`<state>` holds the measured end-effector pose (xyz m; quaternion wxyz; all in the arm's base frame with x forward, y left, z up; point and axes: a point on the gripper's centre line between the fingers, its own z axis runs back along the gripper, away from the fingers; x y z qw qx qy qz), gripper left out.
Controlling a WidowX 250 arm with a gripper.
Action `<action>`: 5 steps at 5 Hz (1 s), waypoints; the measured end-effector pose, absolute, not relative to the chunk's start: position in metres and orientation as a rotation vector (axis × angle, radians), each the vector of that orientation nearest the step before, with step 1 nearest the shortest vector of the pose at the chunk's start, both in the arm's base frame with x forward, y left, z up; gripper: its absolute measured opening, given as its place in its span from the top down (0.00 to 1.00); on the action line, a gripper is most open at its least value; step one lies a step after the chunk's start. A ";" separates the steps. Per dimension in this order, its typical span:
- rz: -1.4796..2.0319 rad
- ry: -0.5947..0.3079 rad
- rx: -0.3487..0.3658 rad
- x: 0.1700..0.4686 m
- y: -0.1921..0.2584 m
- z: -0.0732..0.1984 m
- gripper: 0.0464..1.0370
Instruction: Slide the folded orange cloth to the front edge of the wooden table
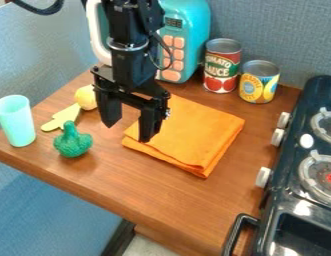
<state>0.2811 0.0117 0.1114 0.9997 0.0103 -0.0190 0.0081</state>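
Pincer (pixel 131 117): open, fingers spread well apart, pointing down, nothing between them. It hangs over the left part of the surface (pixel 137 192), at the left edge of the cloth.

Step, my read: empty and ungripped. Any hold on the cloth would call for lining up over a fold or edge and going lower, fingers either side of some fabric; flat cloth gives little to bite on, so a shallow pinch could slip.

Nearest thing: orange cloth (pixel 194 132), folded into a flat pad, mid-surface. Lies mostly right of the pincer; the right finger overlaps its left edge in view. Contact or gap: can't tell from this angle.

Left of the pincer: bumpy green toy (pixel 73 143), on the near side. Farther back, a round yellow toy (pixel 87 98) with a flat pale yellow piece (pixel 61 119) at its near left. Light green cup (pixel 16 121) upright near the left edge.

Far side: teal toy microwave (pixel 193 22) behind the arm. To its right, a red-labelled can (pixel 222 67) and a shorter yellow-labelled can (pixel 259 82), both upright, side by side.

Right: black toy stove (pixel 298 206), white knobs facing the cloth, well apart from the pincer.
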 end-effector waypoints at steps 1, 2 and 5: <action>0.014 -0.017 0.017 0.281 0.011 0.105 0.04; 0.012 -0.033 -0.061 0.307 0.000 0.091 0.04; 0.010 -0.235 -0.035 0.370 0.004 0.078 0.04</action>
